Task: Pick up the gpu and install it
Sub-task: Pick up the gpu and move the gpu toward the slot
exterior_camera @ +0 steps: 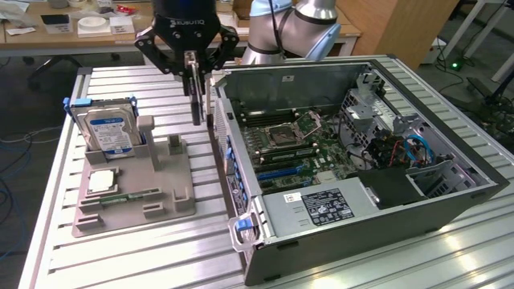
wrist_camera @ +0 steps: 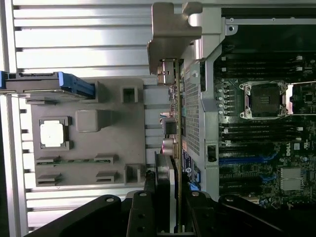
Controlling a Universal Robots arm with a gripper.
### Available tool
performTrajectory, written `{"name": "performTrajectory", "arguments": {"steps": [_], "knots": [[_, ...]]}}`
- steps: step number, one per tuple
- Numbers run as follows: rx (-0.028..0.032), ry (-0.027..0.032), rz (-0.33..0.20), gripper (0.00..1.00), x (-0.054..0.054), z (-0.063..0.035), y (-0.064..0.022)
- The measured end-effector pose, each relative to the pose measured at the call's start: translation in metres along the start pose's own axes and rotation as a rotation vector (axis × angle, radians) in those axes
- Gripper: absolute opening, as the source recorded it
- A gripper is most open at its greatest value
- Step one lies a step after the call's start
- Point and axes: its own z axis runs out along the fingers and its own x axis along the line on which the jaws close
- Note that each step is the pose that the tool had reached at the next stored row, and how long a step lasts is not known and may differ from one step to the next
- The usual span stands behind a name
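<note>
The gpu (exterior_camera: 195, 102) hangs on edge in the air, its upper end clamped between the jaws of the gripper (exterior_camera: 191, 61). It is above the grey holder tray (exterior_camera: 148, 174) and just beside the open computer case (exterior_camera: 281, 81). On the tray a hard drive (exterior_camera: 108, 132) stands upright, and a processor (exterior_camera: 100, 179) lies flat near it.

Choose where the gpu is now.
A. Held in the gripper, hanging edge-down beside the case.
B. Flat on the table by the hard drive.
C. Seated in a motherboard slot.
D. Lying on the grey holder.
A: the gripper is clamped on the gpu, which hangs upright in the air just outside the case.
</note>
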Motion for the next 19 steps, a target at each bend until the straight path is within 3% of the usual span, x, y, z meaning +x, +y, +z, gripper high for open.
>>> {"name": "performTrajectory", "arguments": {"steps": [19], "knots": [[0.0, 0.0001, 0.0, 0.28, -0.05, 0.0018, 0.0026]]}}
